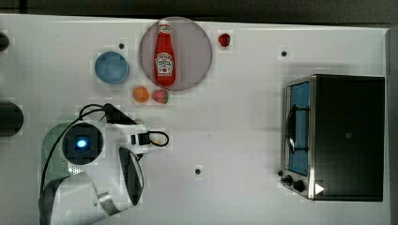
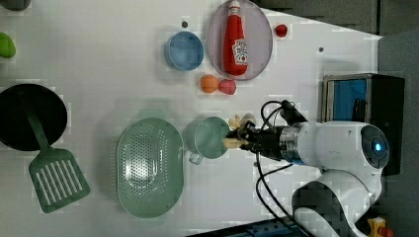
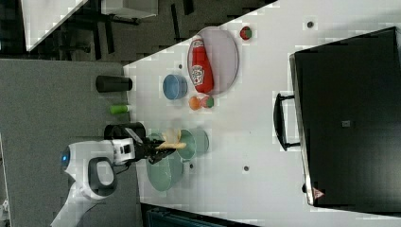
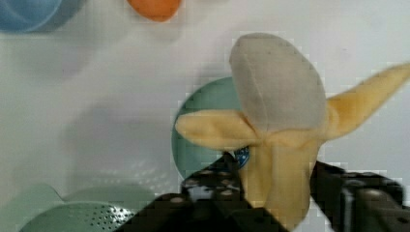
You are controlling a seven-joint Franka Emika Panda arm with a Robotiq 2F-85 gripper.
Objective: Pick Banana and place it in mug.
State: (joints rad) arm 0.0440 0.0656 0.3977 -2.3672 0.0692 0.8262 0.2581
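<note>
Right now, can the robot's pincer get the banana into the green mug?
Probably yes. The pincer holds the banana just above the mug, whose mouth faces up with nothing inside that I can see. The colander sits beside the mug, not across the way.

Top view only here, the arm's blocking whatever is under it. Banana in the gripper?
Observer: Yes. In the wrist view the banana sits between the fingers of the gripper.
Operator: Where's the mug?
Observer: At the gripper's tip. In the left view the mug stands just right of the colander.
Operator: Banana in it?
Observer: Not yet. In the right view it is held over the mug's rim, not inside.
</note>
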